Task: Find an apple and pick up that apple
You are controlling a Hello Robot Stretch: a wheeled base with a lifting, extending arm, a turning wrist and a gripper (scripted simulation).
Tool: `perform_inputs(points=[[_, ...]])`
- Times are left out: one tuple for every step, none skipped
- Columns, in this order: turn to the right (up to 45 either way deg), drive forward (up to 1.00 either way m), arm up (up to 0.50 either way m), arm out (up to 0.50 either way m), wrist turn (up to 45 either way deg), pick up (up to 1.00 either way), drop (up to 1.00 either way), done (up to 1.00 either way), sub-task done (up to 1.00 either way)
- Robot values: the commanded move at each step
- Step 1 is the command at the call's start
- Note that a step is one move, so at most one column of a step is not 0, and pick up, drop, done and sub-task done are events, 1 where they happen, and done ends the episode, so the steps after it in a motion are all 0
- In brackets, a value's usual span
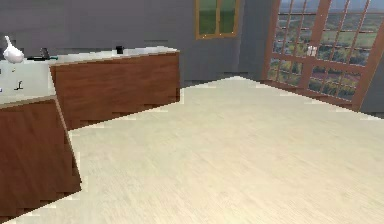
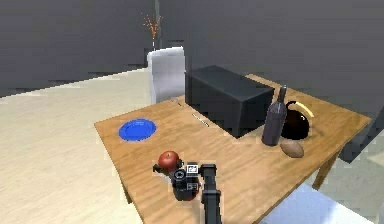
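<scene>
A round red apple (image 2: 168, 160) lies on the wooden table (image 2: 150, 150) near its front edge in the arm side view. The dark arm (image 2: 212, 200) rises from the bottom edge. Its gripper (image 2: 177, 178) sits right by the apple, just below and to the right of it. Whether the gripper touches the apple cannot be told. With the apple at the gripper, I cannot tell whether it holds anything.
The table also bears a blue plate (image 2: 138, 129), a black box (image 2: 228, 97), a dark bottle (image 2: 276, 116), a black rounded pot (image 2: 297, 123) and a brown lump (image 2: 292, 148). A white chair (image 2: 166, 72) stands behind it. In the forward view, wooden counters (image 1: 110, 85), glass doors (image 1: 325, 50) and pale floor.
</scene>
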Motion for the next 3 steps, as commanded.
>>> perform_inputs(points=[[0.0, 0.0, 0.0, 0.0, 0.0, 1.0, 0.0, 0.0, 0.0], [0.0, 0.0, 0.1, 0.0, 0.0, 0.0, 0.0, 0.0, 0.0], [0.0, 0.0, 0.0, 0.0, 0.0, 0.0, 0.0, 1.0, 0.0]])
